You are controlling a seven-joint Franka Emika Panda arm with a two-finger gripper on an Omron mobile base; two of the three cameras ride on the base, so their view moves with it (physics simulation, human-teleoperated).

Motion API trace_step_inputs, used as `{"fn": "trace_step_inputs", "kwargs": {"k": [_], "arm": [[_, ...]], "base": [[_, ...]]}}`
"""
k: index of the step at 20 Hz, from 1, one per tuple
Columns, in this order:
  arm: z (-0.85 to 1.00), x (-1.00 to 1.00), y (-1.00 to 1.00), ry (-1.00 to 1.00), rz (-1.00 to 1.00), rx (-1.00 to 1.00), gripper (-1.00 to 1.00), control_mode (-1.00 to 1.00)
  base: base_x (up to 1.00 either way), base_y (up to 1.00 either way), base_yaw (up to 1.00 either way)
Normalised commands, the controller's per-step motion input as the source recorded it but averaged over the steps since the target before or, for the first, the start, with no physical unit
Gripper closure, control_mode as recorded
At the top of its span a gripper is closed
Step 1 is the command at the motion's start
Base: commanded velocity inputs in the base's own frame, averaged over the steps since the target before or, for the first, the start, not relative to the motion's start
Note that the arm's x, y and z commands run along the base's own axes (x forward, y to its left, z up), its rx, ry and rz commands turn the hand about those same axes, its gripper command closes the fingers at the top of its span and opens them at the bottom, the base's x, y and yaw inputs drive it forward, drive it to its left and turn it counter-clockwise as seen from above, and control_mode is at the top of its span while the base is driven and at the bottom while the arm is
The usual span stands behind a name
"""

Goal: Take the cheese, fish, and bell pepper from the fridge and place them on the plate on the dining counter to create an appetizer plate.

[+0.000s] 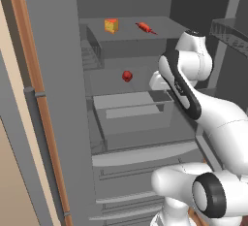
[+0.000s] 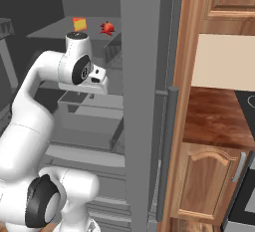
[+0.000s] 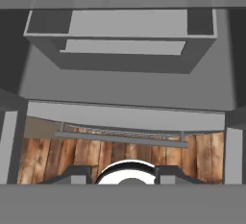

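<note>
Grey shelves of the open fridge fill the scene, with a wood-trimmed wall at the far left of the left base view. On the top shelf one cheese wedge sits near the left end, and one fish lies just right of it, apart, with bare shelf on past it to the right. One shelf lower, a single bell pepper rests alone near the middle, with free room all round it. Below that stands one clear drawer, pulled out a little, and under it the wide lower drawer fronts.

From the right base view the cheese shows at the shelf's left, and a red thing beside it is too small to tell apart as fish or pepper. That view adds what the left one lacks: the fridge door edge-on with its tall handle, then wooden cabinets and a reddish-brown worktop at the right.

The arm bends in front of the drawer, its hand above the drawer. The hand view looks down on the drawer, the curved drawer front and a wooden floor beneath. The claw shows two dark tips standing apart with nothing between them; it is open and empty.
</note>
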Motion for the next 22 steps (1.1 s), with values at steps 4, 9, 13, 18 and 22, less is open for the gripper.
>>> {"fn": "trace_step_inputs", "kwargs": {"k": [4, 9, 13, 18, 22], "arm": [[0.0, 0.0, 0.0, 0.0, 0.0, 0.0, -1.0, -1.0], [0.0, 0.0, 0.0, 0.0, 0.0, 0.0, -1.0, -1.0], [0.04, -0.07, 0.0, -0.02, 0.0, 0.0, -1.0, -1.0], [0.32, -0.24, 0.0, -0.26, -0.04, -0.02, -1.0, -1.0], [0.34, -0.13, 0.07, -0.38, -0.03, -0.04, -1.0, -1.0]], "base": [[0.0, 0.0, 0.0], [0.0, 0.0, 0.0], [0.0, 0.0, 0.0], [0.0, 0.0, 0.0], [0.0, 0.0, 0.0]]}}
